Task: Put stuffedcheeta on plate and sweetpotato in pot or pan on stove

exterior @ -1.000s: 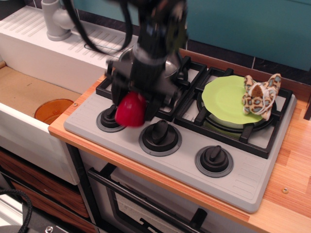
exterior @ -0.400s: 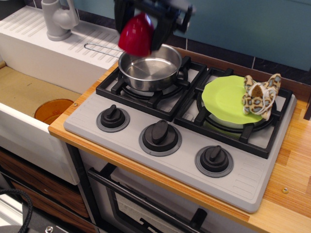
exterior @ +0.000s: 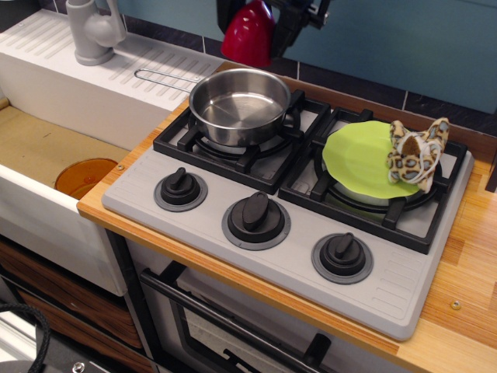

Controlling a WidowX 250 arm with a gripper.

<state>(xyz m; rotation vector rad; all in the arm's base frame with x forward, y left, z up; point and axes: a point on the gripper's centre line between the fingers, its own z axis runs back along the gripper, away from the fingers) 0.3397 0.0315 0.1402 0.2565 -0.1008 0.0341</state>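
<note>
My gripper [exterior: 254, 27] is at the top of the view, shut on the glossy dark red sweetpotato [exterior: 248, 37], which it holds in the air above and just behind the steel pan [exterior: 239, 105]. The pan is empty and stands on the left rear burner of the grey stove [exterior: 272, 225], its wire handle pointing left. The lime-green plate [exterior: 361, 161] lies on the right burner. The spotted stuffedcheeta [exterior: 418, 151] lies on the plate's right edge, partly over the rim.
Three dark knobs [exterior: 255, 211] line the stove's front. A white drainboard with a grey faucet [exterior: 93, 31] is at the back left. An orange bowl [exterior: 85, 176] sits in the sink at the left. Wooden counter [exterior: 466, 272] lies to the right.
My gripper has lifted the sweetpotato from near the front left knob up and back, past the pan, to a spot high above the pan's far rim.
</note>
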